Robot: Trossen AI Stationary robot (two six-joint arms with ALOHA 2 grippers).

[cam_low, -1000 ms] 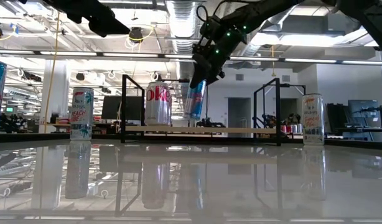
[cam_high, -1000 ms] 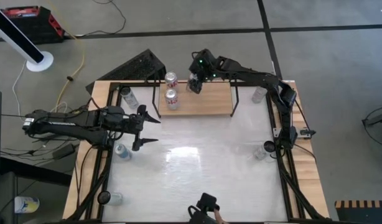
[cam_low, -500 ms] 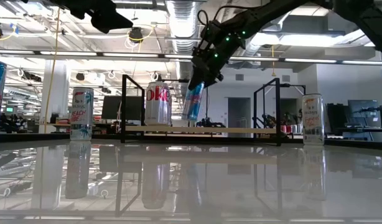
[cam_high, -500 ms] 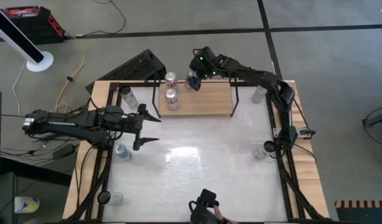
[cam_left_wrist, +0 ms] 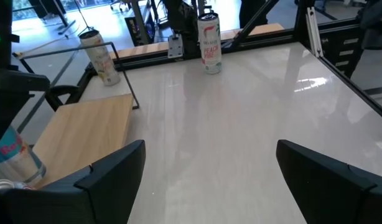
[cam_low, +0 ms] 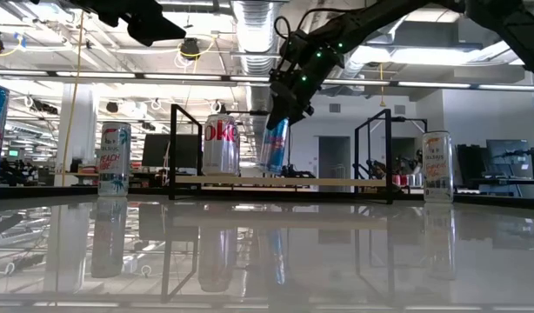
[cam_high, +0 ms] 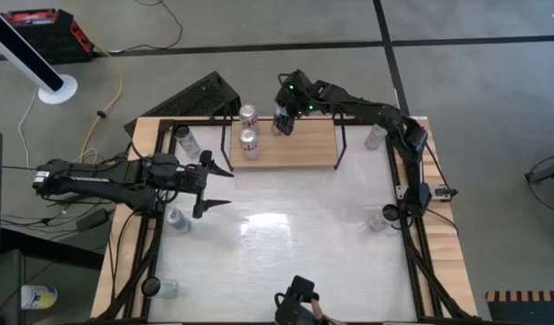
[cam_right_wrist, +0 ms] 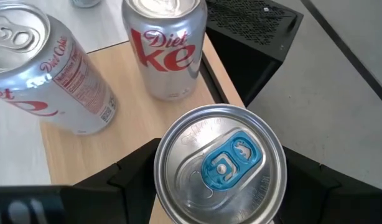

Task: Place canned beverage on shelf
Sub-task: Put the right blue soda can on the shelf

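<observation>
My right gripper [cam_high: 283, 118] is shut on a can with a blue tab [cam_right_wrist: 219, 165], over the middle part of the light-wood shelf [cam_high: 295, 144]. In the low view the can [cam_low: 273, 144] stands nearly upright with its bottom at about board level [cam_low: 337, 181]. I cannot tell if it touches the board. Two Diet Coke cans [cam_high: 248, 115] [cam_high: 249, 143] stand on the shelf's left end. My left gripper [cam_high: 214, 185] is open and empty over the table's left side. My right gripper pinches the can's side wall just below its top rim [cam_right_wrist: 163, 177] between its two fingers, one on each side [cam_right_wrist: 132, 177] [cam_right_wrist: 303, 180]. The fingers come from above, pointing down. The can hangs nearly upright below them, its top up.
Loose cans stand on the white table by its edges [cam_high: 189, 142] [cam_high: 176, 219] [cam_high: 374, 135] [cam_high: 378, 219] [cam_high: 160, 287]. Black frame rails [cam_low: 173, 148] [cam_low: 387, 152] rise at both shelf ends. The shelf's right half [cam_high: 318, 144] is bare.
My right gripper has kept the can over the shelf's middle part. The can was tilted with its bottom toward the Diet Coke cans. It has swung back to nearly upright and come slightly lower toward the board.
</observation>
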